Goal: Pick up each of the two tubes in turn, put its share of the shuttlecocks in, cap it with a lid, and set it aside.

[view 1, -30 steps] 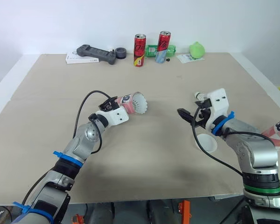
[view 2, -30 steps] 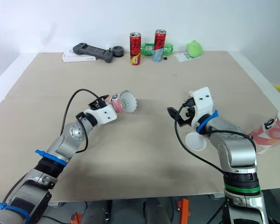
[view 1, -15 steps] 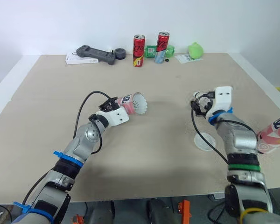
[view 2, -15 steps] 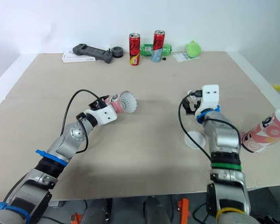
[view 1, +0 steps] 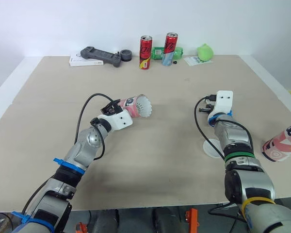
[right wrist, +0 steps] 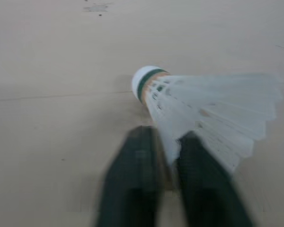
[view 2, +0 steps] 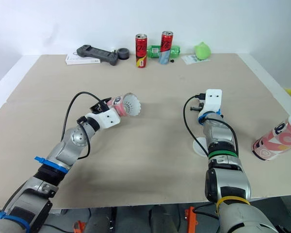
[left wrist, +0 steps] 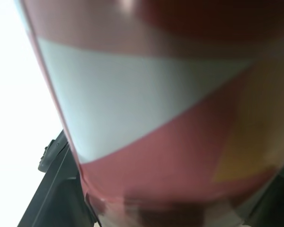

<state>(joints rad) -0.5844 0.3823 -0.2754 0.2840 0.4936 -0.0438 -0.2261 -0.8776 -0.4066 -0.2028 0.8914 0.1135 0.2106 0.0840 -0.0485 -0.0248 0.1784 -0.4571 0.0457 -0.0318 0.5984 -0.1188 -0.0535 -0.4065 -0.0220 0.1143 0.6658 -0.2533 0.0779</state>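
- Left gripper (view 1: pixel 117 110): clamped on the pink tube (view 1: pixel 130 106), held roughly level over mid-bench, left of centre, mouth pointing toward the right edge.
- Loaded shuttlecock (view 1: pixel 145 107): white skirt sticks out of that tube's mouth.
- Left wrist view: tube wall right up against the lens, black fingers (left wrist: pixel 57 189) on either side of it.
- Right gripper (right wrist: pixel 166 142): closing on the feather skirt of a shuttlecock (right wrist: pixel 203 109), cork end pointing away from the fingers, low over the bench (view 1: pixel 160 170), right of centre.
- Lid (view 1: pixel 209 145): white disc flat on the bench, just beside the right forearm, toward the front right.
- Second tube (view 2: pixel 274 143): at the right edge near the front corner, upright, white-capped end up. Cannot tell what it rests on.
- Back edge: two red cans (view 1: pixel 145 46), a green bottle (view 1: pixel 158 51), a black controller (view 1: pixel 97 56).
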